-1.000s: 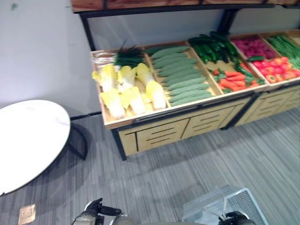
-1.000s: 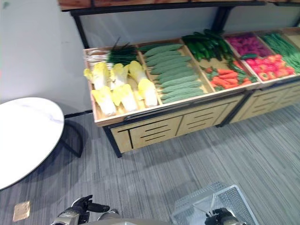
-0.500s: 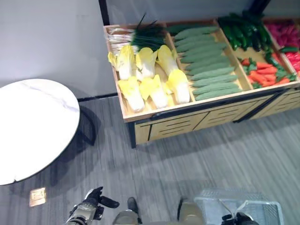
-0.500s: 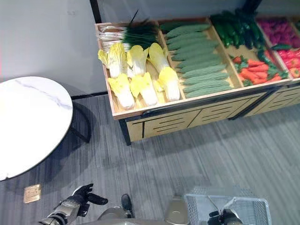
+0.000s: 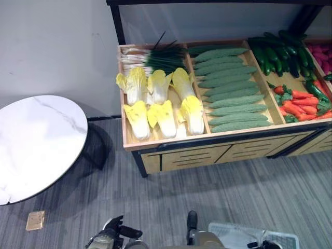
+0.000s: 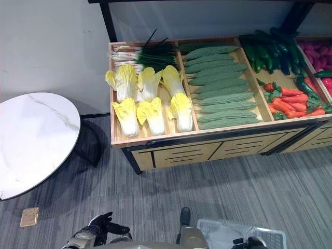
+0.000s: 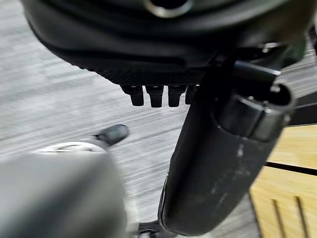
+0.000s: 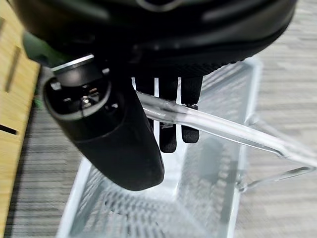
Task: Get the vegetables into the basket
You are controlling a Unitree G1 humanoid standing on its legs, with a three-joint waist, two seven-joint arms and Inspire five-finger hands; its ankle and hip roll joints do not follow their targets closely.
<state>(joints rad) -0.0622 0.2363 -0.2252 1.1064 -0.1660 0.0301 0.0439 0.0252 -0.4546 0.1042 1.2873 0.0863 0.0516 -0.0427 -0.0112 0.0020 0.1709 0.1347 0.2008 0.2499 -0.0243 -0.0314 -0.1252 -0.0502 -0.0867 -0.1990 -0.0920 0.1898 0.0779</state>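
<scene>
Right hand [image 8: 124, 134]: curling round the clear handle [image 8: 233, 131] of the plastic basket [image 8: 218, 198], carrying it low over the floor.
Left hand [image 6: 98, 228]: hanging empty, fingers relaxed.
Vegetables: lying well ahead of both hands on the wooden stand [image 6: 207, 148] — cabbages [image 6: 150, 104], cucumbers [image 6: 218, 85], carrots [image 6: 290, 101].

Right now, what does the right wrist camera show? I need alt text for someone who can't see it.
The robot's dark right hand curls its fingers round the clear handle of a perforated plastic basket, which looks empty and hangs over grey striped floor. A light wooden cabinet stands at one edge.
</scene>
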